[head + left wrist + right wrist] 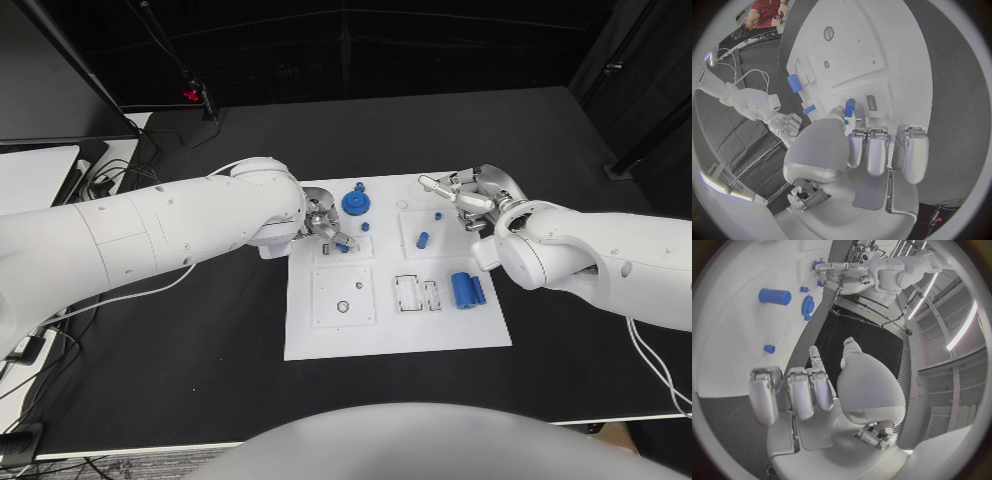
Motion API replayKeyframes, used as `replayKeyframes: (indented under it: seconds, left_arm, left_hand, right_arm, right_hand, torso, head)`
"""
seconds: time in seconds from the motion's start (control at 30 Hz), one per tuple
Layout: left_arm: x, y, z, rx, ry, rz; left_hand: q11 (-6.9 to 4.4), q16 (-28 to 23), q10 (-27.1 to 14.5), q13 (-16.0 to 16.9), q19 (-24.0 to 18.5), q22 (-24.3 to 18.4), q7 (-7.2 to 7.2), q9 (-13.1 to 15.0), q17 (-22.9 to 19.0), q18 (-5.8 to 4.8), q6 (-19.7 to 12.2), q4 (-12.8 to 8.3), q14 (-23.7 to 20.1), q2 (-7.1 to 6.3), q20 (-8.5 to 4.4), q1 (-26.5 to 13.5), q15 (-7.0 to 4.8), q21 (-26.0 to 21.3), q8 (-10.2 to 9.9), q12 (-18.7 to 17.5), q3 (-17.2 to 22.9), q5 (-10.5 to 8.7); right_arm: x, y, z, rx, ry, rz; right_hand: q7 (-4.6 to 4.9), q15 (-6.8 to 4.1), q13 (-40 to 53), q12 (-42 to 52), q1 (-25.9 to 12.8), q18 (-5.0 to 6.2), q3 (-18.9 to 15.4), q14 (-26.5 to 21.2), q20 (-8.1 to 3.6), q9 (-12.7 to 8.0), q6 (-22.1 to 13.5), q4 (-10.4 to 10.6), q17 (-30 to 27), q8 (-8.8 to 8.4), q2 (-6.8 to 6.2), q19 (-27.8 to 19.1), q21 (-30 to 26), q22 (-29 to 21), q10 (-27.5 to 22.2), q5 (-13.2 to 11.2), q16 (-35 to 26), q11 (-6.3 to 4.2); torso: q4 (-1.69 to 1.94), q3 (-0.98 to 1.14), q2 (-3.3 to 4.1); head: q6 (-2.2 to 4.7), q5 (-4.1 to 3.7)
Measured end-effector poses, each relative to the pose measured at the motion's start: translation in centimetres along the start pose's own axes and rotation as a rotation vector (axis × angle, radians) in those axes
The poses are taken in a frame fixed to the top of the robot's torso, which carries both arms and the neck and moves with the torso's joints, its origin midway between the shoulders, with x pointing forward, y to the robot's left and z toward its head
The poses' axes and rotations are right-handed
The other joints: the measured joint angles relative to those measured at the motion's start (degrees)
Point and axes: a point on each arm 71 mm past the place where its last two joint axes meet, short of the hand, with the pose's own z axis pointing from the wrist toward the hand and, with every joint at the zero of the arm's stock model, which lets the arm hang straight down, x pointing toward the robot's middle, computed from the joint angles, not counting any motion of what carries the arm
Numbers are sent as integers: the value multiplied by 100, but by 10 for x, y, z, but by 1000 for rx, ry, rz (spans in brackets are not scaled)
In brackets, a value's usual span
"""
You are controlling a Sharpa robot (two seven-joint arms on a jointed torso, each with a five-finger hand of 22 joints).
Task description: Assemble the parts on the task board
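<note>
Currently: white board (325, 335) holds blue parts; left hand (323, 222) pinches a small blue peg (849, 107); right hand (472, 200) empty, fingers loosely curled.

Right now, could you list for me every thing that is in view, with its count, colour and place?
flat white task board: one, white, middle of the black table.
round blue gear part: one, blue, far edge of the board, beside the left hand.
blue cylinder parts: two, blue, side by side on the board's right side.
small blue peg: one, blue, near the board's centre.
black table: one, black, under the board.
left hand: one, silver, fingers on a small blue piece.
right hand: one, silver, above the board's far right corner, holding nothing.
</note>
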Motion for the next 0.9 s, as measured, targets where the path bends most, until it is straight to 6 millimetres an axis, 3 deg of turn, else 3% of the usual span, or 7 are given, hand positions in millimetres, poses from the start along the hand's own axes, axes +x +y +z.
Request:
replayKeyframes:
  seconds: [0.47, 0.67, 0.9]
  left_arm:
    - [0, 0, 0, 4, 1, 0]
    - [0, 0, 0, 6, 1, 0]
    - [0, -1, 0, 14, 0, -1]
  left_hand:
    - [0, 0, 0, -1, 0, 0, 9, -8, 0, 0, 9, 35, 0, 18, 0, 17, 0, 0, -28, 0, -36, -88]
    - [0, 0, -3, 28, 0, 0, 8, -89, 0, 0, 8, -78, 0, 152, 0, 583, 0, 0, -76, 19, 208, 6]
    - [-42, 0, -1, 31, 0, 0, 5, -119, 0, 0, 5, -93, 0, 100, 0, 882, 0, 0, -118, 57, 513, 59]
  right_arm:
    - [0, 0, 0, 1, 0, 0]
    - [0, 0, 0, 1, 0, 0]
    - [0, 0, 0, 2, 0, 0]
  right_hand:
    - [1, 0, 0, 0, 0, 0, 0, 0, 0, -1, -41, 0, -1, 0, 0, 0, 0, 0, 0, 27, 0, 0]
    - [1, 0, 0, 0, 0, 0, 0, 0, 0, 4, -41, 0, -1, 0, 0, 0, 0, 0, 0, 27, 0, 0]
    - [1, 0, 0, 0, 0, 0, -2, 0, 0, 3, -41, -2, -1, 0, 0, 0, 0, 0, 0, 27, 0, 0]
  torso:
    - [1, -2, 0]
    - [0, -2, 1]
    - [-1, 1, 1]
  head:
    - [-3, -5]
    - [-10, -10]
    - [-19, -8]
